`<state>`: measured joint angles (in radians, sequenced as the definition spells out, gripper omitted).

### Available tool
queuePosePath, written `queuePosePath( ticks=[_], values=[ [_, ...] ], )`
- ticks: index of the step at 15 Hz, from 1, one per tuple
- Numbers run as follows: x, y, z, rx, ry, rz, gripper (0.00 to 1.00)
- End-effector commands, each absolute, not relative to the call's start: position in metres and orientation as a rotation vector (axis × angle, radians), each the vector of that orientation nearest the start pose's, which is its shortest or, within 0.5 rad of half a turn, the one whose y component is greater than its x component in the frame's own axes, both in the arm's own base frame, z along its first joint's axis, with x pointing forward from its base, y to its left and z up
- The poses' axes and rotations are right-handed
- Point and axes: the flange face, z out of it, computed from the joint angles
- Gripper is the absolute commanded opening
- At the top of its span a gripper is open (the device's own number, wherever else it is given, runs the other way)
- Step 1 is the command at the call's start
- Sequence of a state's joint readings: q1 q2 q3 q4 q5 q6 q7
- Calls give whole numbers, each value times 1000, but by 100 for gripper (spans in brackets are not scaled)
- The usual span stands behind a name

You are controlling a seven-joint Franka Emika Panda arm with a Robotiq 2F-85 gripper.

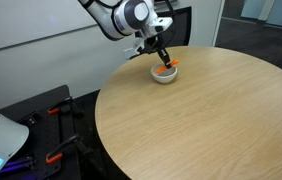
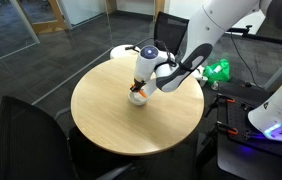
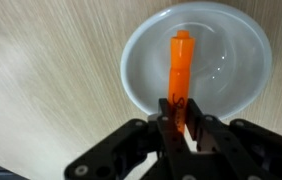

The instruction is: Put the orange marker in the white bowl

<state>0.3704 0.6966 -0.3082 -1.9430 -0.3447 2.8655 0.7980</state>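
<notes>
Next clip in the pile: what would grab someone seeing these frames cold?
The bright orange marker catches the eye first. In the wrist view the gripper pinches its near end, and it points across the middle of the white bowl. In an exterior view, the big round wooden table fills the frame, with the bowl near its middle.

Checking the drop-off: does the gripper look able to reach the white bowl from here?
Likely yes: the gripper, shut on the orange marker, sits directly above the white bowl, with nothing between them.
</notes>
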Motion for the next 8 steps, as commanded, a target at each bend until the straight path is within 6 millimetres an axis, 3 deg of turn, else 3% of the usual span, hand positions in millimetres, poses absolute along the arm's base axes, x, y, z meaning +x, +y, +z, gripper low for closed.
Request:
queuePosePath(
  ticks=[1, 5, 8],
  values=[
    [635, 68, 153, -3240, 530, -588, 46],
    [633, 69, 156, -3237, 545, -595, 75],
    [629, 65, 169, -3232, 572, -637, 97]
  ],
)
